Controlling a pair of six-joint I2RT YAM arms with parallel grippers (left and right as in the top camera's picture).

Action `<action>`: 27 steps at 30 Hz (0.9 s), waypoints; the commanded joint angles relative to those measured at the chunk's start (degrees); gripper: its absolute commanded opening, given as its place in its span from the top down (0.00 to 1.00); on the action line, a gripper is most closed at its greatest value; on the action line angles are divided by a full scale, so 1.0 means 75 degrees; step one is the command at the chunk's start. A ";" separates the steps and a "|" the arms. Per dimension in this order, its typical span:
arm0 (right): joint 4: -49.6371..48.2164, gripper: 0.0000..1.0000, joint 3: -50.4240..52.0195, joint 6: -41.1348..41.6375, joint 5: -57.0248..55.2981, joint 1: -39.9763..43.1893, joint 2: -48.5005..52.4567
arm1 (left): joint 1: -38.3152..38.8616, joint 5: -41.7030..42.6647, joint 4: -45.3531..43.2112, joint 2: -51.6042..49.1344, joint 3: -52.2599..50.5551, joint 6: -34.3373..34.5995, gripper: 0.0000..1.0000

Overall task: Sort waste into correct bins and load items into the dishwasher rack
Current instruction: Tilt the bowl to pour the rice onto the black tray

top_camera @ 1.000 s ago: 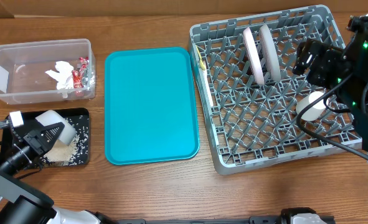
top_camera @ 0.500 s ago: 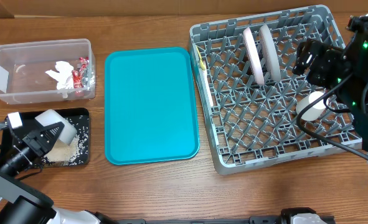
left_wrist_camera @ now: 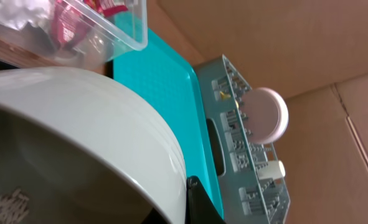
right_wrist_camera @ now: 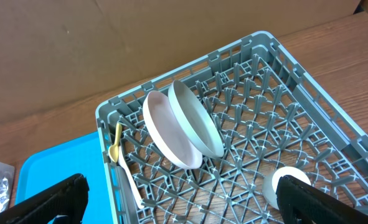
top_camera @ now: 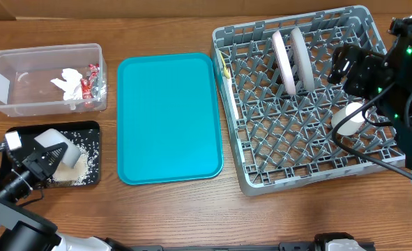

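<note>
The teal tray lies flat in the middle of the tabletop. On the left hand's side of the teal tray, at its near corner, sits the black tray with a heap of grains on it. The left hand is pinching the rim of the pale bowl, which is tipped on its side over that black tray; a few grains cling inside the bowl in the left wrist view.

On the same side of the teal tray, at its far corner, stands the clear tub, holding the crumpled napkin and the foil wrappers.

On the other side of the teal tray sits the grey rack. Two plates stand on edge between its pegs. A yellow spoon and a white piece of cutlery lie along the rack wall nearest the teal tray. The white cup lies at the rack's far side from the teal tray.

The right hand hovers over the rack, fingers spread wide, holding nothing.
</note>
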State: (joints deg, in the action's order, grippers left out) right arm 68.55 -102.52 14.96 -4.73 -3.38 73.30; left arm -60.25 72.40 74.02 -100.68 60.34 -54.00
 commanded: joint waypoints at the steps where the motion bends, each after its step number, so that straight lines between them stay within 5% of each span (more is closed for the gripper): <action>1: -0.0035 0.00 -0.0012 0.0000 -0.0047 0.0032 -0.0017 | -0.0201 0.0667 0.0402 -0.0047 -0.0047 -0.0239 0.96; 3: -0.0035 0.00 -0.0012 0.0000 -0.0047 0.0032 -0.0017 | -0.0210 0.0411 0.0350 -0.0050 -0.0047 -0.0988 0.96; 6: -0.0035 0.00 -0.0012 0.0000 -0.0047 0.0032 -0.0017 | -0.0221 0.0565 0.0216 -0.0050 -0.0047 -0.0114 0.96; 8: -0.0038 0.00 -0.0012 0.0000 -0.0047 0.0032 -0.0017 | -0.0210 0.0484 0.0431 -0.0055 -0.0047 -0.1157 0.96; 17: -0.0035 0.00 -0.0012 -0.0003 -0.0047 0.0032 -0.0017 | -0.0181 0.0691 0.1087 -0.0061 -0.0044 -0.1014 0.96; 23: -0.0035 0.00 -0.0012 0.0000 -0.0047 0.0032 -0.0017 | -0.0015 0.0930 0.3057 0.0096 0.0035 -0.3395 0.96; 27: -0.0035 0.00 -0.0012 0.0000 -0.0047 0.0032 -0.0017 | 0.0332 0.0892 0.3051 0.0723 0.0064 -0.2932 0.96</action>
State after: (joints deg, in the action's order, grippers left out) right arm 68.58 -102.52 14.96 -4.75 -3.36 73.34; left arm -59.88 77.12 96.55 -99.74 60.14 -71.66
